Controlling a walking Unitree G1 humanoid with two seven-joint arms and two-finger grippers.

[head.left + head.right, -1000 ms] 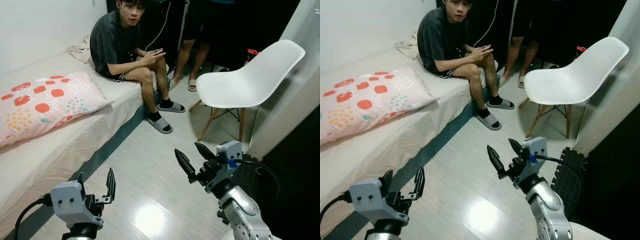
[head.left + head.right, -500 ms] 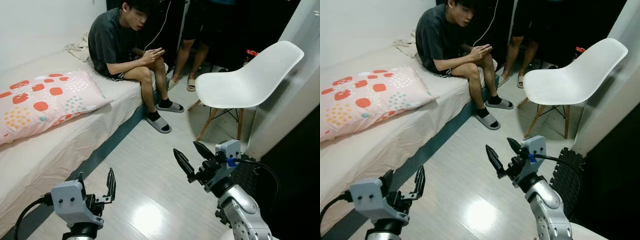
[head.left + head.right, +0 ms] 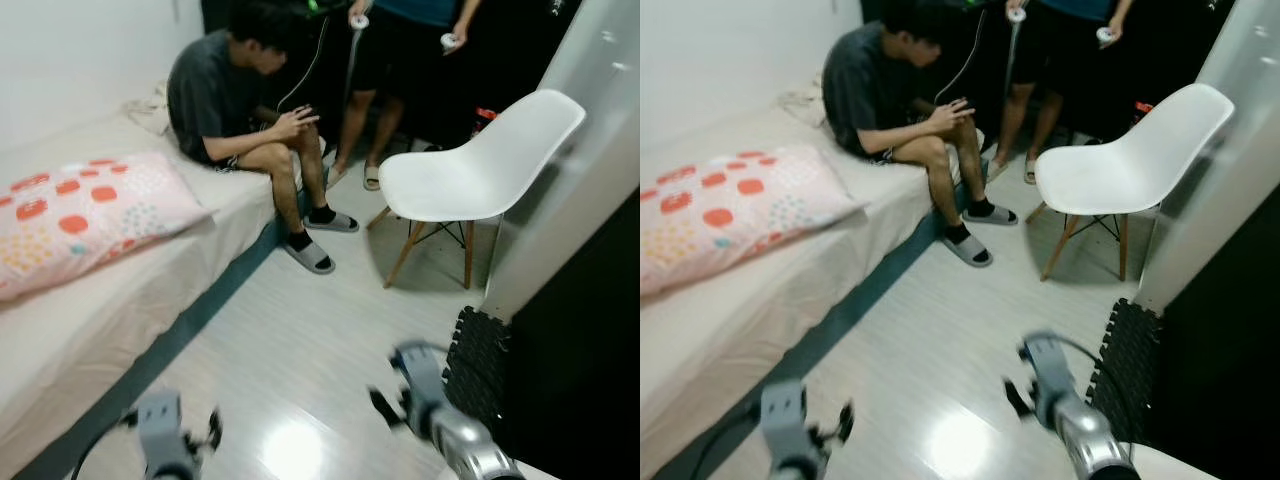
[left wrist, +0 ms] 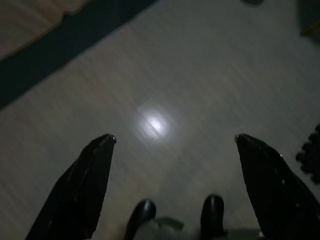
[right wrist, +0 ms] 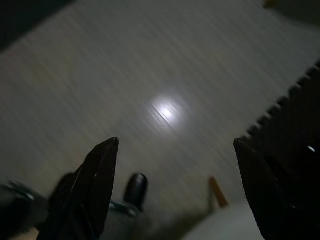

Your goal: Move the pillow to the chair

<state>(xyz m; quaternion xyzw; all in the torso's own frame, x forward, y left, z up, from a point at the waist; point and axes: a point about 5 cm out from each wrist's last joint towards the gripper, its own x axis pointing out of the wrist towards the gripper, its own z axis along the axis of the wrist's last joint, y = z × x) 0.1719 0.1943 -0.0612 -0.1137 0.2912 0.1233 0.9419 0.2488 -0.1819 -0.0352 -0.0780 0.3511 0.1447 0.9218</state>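
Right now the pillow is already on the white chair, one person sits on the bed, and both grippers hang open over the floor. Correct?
Not quite. In the left eye view the pillow lies on the bed, and the white chair has nothing on its seat. The rest holds: one person sits on the bed, and the left gripper and right gripper hang open over the floor.

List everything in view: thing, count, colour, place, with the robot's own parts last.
pillow: one, pink with red and yellow dots, on the bed
bed: one, beige sheet, along the robot's left
chair: one, white seat with wooden legs, ahead on the right
person: one seated on the bed's far end, one standing behind
slippers: grey, on the seated person's feet
mat: one, black, on the floor to the right
left gripper: open, low over the floor
right gripper: open, low over the floor
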